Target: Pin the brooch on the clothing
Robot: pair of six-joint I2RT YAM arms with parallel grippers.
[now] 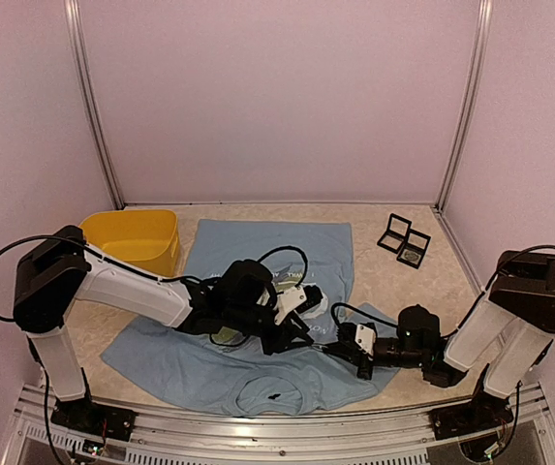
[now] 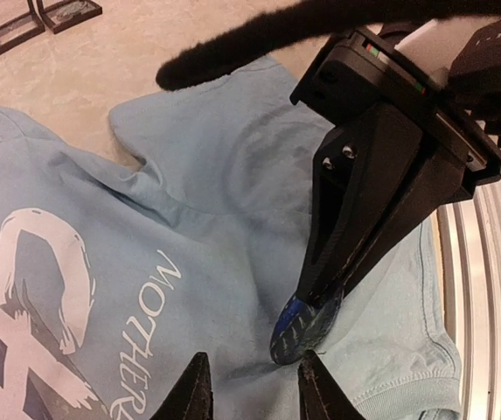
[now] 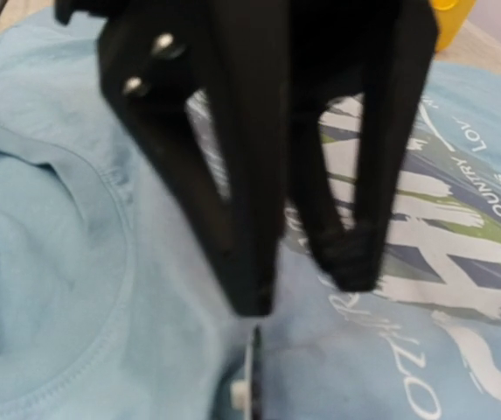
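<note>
Step reads as pinning: right gripper point(image 2: 316, 302) clamps brooch point(image 2: 301, 322) onto T-shirt point(image 2: 233, 175); left gripper point(image 2: 252, 389) parted, empty (2 tips just beside brooch). Next probably: fasten pin without dragging T-shirt.

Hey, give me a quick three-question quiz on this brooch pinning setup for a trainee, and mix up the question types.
1. True or false: the right gripper grips the round dark blue brooch over the light blue T-shirt.
2. Which stands beside the T-shirt? A) yellow plastic tub B) red bowl C) green crate
3. Fill in: the left gripper has its jaws ____.
Key: 1 true; 2 A; 3 open.
</note>
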